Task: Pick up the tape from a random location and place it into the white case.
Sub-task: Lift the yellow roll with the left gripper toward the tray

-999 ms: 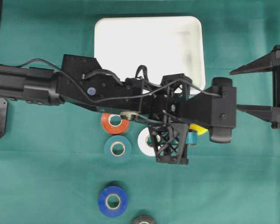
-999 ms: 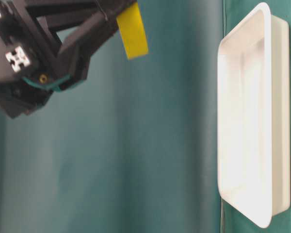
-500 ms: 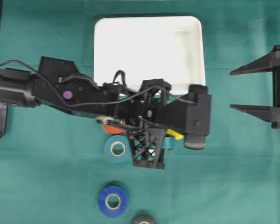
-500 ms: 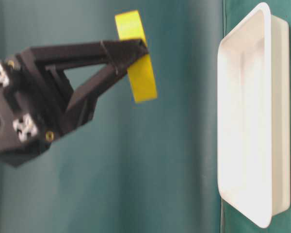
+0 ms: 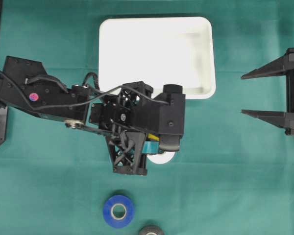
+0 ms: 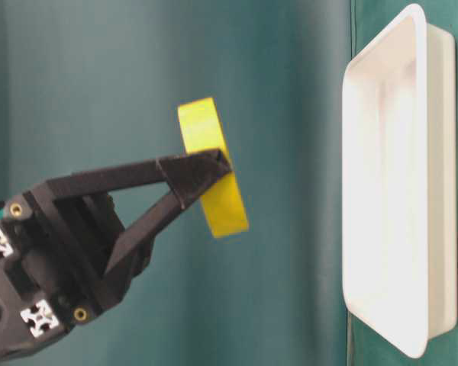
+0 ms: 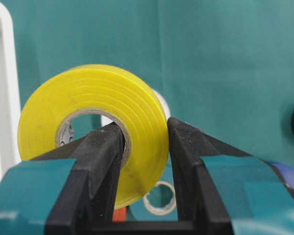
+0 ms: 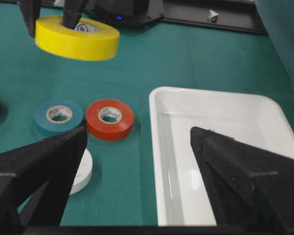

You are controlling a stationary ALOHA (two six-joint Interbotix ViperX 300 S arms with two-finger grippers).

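From overhead we see the left gripper [image 5: 159, 147] just below the white case [image 5: 156, 24], its body hiding its load; a blue roll [image 5: 118, 211] lies apart. The right gripper [image 5: 247, 93] stands with jaws wide apart.

At table level, the yellow tape [image 6: 212, 178] hangs off the cloth, short of the case.

The left wrist view shows the jaws clamped on the tape's wall, one finger [image 7: 100, 161] through its core.

The right wrist view reveals red [image 8: 110, 119], teal [image 8: 59, 116] and white [image 8: 81, 172] rolls.
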